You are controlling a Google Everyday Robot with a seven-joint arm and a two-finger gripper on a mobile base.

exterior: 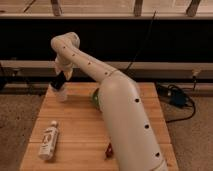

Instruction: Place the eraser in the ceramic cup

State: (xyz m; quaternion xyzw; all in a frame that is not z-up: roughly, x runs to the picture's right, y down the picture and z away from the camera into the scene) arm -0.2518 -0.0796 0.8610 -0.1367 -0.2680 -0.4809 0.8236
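Over the bench's [80,131] far-left corner, hold the arm [125,115] steady, away from the lying bottle [48,141]. Above the upright ceramic cup [61,94] there, centre the gripper [59,81], just over the rim; cannot tell its opening, but the eraser shows in its grip. Release only once inside.

Only one camera here. It sits up high on the robot's side, looking down and forward across the wooden bench [75,127]. The arm [125,115] looms big and close at bottom right and stretches away to the hand [59,82] at the bench's far left corner, by the dark wall [150,40].
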